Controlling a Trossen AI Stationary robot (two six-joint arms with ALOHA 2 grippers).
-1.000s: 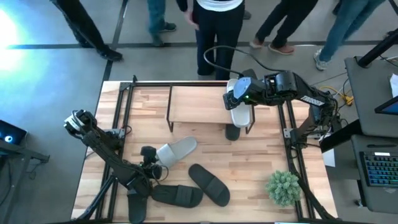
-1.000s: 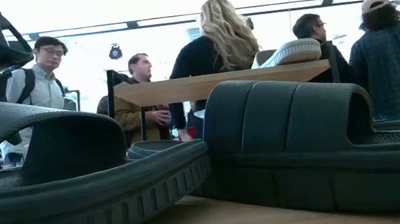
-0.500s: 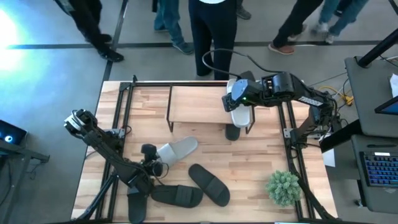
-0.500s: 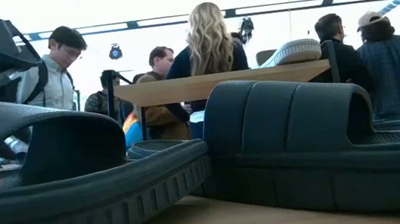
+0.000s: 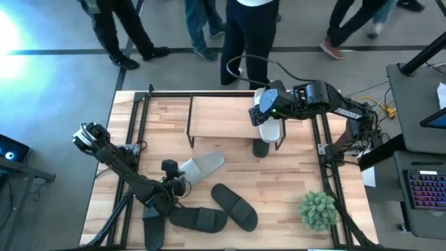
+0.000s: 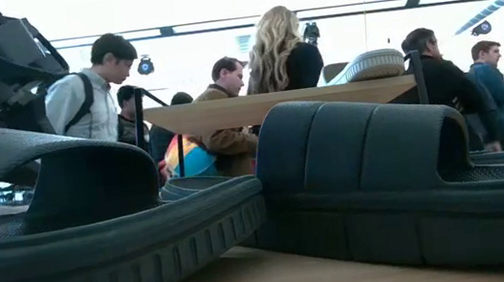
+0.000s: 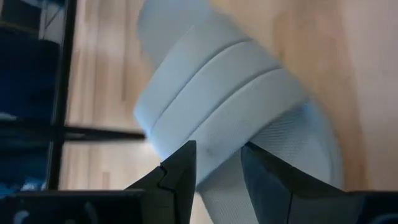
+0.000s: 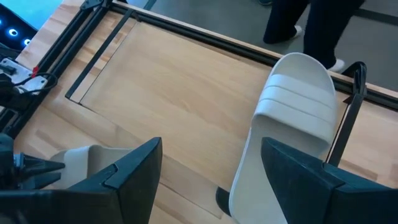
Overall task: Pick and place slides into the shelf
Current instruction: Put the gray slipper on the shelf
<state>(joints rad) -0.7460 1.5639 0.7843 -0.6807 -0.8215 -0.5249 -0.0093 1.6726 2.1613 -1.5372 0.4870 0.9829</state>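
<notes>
A light slide (image 5: 203, 166) lies on the table in front of the shelf (image 5: 216, 115). My left gripper (image 5: 175, 176) is at its left end and shut on it. In the left wrist view the slide's ribbed strap (image 7: 217, 106) fills the picture. A second light slide (image 5: 269, 129) lies flat on the right end of the shelf's plank (image 8: 186, 93) and shows in the right wrist view (image 8: 292, 124). My right gripper (image 5: 267, 111) hovers open above it. One dark slide (image 5: 261, 148) sits under the shelf. Three more dark slides (image 5: 233, 206) (image 5: 198, 219) (image 5: 153, 233) lie near the near edge. My left gripper pinches the light slide between its two fingers at the edge just below the strap (image 7: 219, 171). It comes slanting from the table's left. In the high view it is on the slide's left end (image 5: 185, 171). The slide's sole lies on the table.
A green plant (image 5: 317, 209) stands at the table's near right corner. Black frame tubes (image 5: 136, 139) run along the table's left and right sides. In the low view two dark slides (image 6: 363, 185) block most of the picture. Several people walk beyond the far edge.
My left gripper has edged slightly toward the table's far right, and the light slide has shifted a little with it. The people behind the table have walked on.
</notes>
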